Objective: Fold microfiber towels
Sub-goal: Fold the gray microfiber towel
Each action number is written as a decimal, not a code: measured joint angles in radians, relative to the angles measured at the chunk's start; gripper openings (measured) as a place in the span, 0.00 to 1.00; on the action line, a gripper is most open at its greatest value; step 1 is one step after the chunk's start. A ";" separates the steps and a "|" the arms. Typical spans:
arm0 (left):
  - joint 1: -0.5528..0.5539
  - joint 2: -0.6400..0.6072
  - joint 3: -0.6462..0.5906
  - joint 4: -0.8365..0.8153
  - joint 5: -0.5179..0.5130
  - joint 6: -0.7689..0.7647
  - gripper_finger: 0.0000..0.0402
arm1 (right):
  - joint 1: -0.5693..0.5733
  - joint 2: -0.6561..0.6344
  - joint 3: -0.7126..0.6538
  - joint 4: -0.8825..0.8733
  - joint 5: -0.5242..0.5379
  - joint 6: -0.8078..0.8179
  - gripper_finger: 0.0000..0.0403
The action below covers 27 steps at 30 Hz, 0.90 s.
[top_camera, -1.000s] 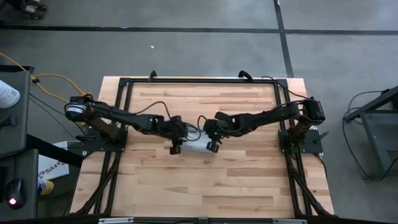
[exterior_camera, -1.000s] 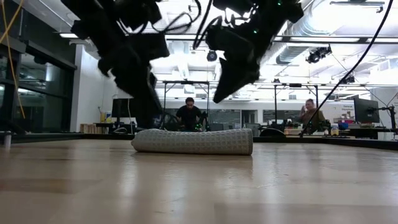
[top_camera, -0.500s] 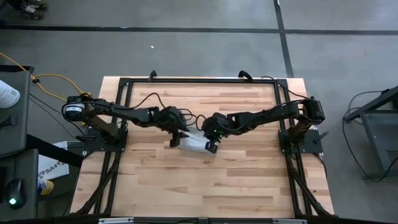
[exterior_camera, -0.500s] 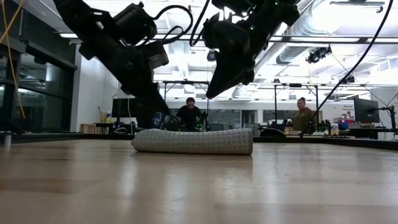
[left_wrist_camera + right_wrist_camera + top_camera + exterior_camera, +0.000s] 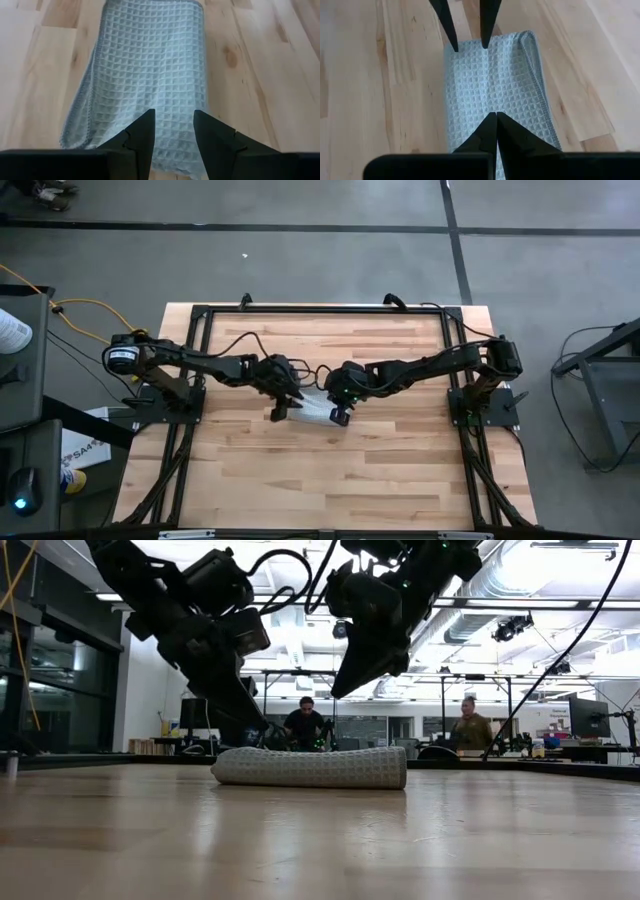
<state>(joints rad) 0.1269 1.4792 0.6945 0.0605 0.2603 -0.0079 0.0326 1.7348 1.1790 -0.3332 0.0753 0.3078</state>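
The microfiber towel (image 5: pixel 312 410) is a light grey-blue waffle cloth, folded into a narrow strip and lying flat at the table's middle (image 5: pixel 310 767). My left gripper (image 5: pixel 173 120) is open and slants down over the strip's left end. Its two fingertips (image 5: pixel 455 46) stand at that end's edge. My right gripper (image 5: pixel 496 116) is shut and hangs over the strip's right end. In the low view its tip (image 5: pixel 340 692) is well clear above the cloth. My left gripper stands with its open fingertips (image 5: pixel 484 44) at the strip's left end, coming from the table's left and slanting down. I cannot tell whether they touch the cloth.
A black frame rail (image 5: pixel 320 310) runs along the table's far edge and down both sides. Bare wood (image 5: pixel 320 480) stretches toward the near edge. Two people (image 5: pixel 305 725) (image 5: pixel 470 730) sit in the room far beyond the table.
My left gripper has stayed over the towel's left end and tipped from steeply down to a flatter slant, staying open. The towel has not moved.
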 joint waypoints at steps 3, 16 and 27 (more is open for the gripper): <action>-0.011 0.000 0.000 0.000 -0.004 0.004 0.34 | 0.000 0.000 0.000 0.000 0.000 -0.002 0.01; -0.009 0.018 0.000 0.026 -0.083 -0.031 0.21 | 0.000 0.000 0.000 -0.003 0.000 -0.001 0.01; -0.009 0.031 0.000 0.035 -0.087 -0.080 0.01 | 0.000 0.000 0.000 -0.007 0.000 0.001 0.01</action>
<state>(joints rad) 0.1181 1.5101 0.6945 0.0958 0.1734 -0.0875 0.0326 1.7351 1.1790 -0.3405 0.0750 0.3092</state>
